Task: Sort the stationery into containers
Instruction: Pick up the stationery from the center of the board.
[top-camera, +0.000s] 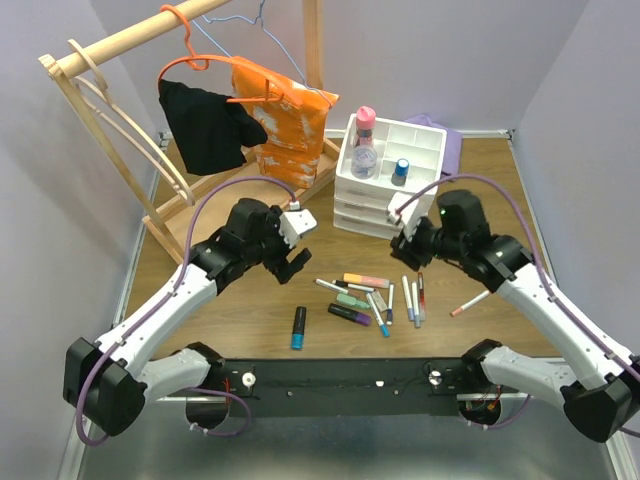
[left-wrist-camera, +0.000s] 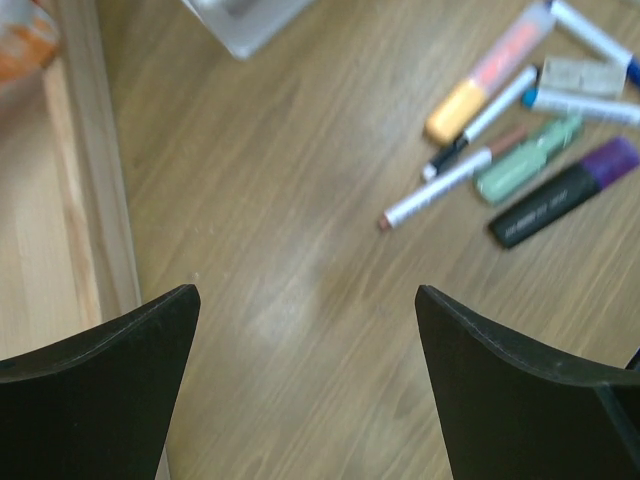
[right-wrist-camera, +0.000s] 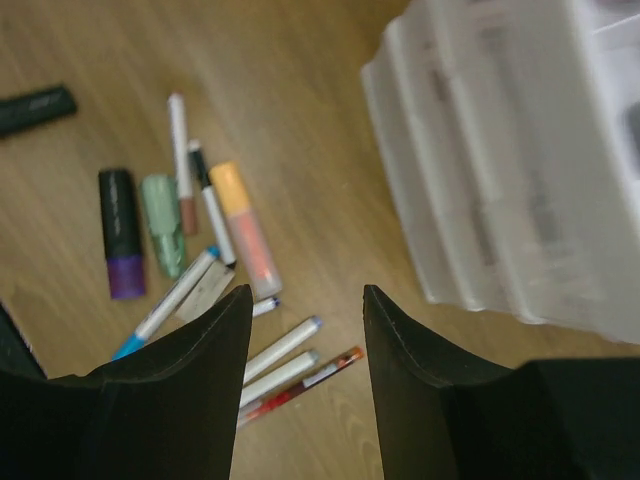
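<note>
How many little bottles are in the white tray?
2. The pink-capped bottle stands at the left side of the tray. The blue-capped bottle stands to its right, near the front edge. A smaller one could hide behind the tray walls.

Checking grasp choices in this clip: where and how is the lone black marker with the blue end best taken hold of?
Grip the black marker across the middle of its barrel, coming straight down from above. It lies flat on the table, apart from the pile, bare wood along both long sides, so the jaws can probably straddle it. The open left gripper is nearer.
</note>
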